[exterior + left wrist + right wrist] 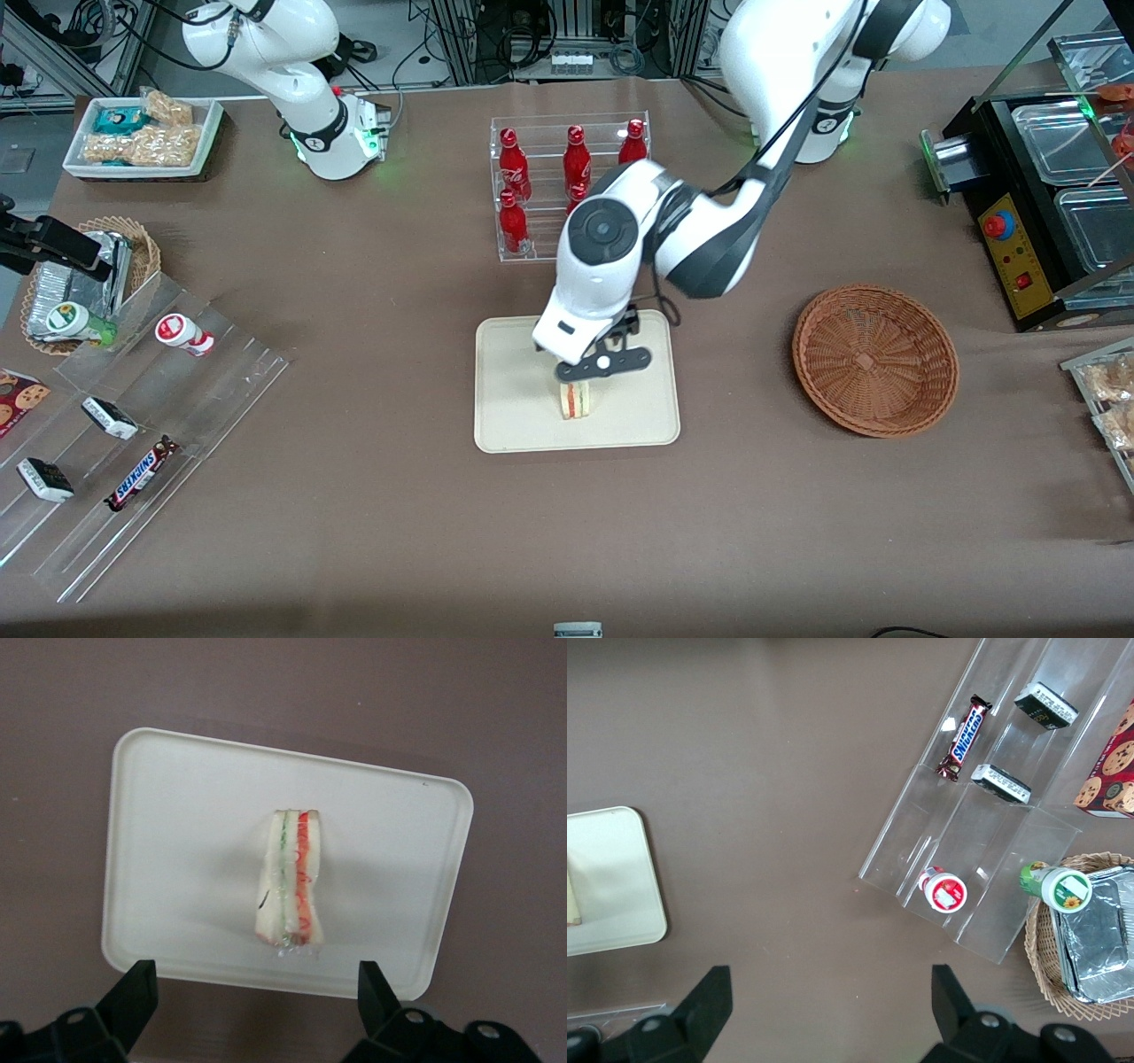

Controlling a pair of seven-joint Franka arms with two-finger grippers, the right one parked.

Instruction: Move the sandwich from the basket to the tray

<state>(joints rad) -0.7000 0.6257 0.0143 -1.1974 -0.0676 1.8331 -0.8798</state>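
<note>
The sandwich (576,400) (291,886), a pale bread wedge with red and green filling in clear wrap, stands on its edge in the middle of the cream tray (514,416) (177,815). My left gripper (590,376) (257,985) is well above the sandwich, open, its black fingers (137,988) spread wide with nothing between them. The reddish-brown wicker basket (875,359) sits empty beside the tray, toward the working arm's end of the table.
A clear rack of red cola bottles (567,177) stands farther from the front camera than the tray. Toward the parked arm's end are a clear stepped shelf with snacks (133,425), a paler basket of foil packets (89,275) and a white snack dish (142,137). A black machine (1036,221) stands toward the working arm's end.
</note>
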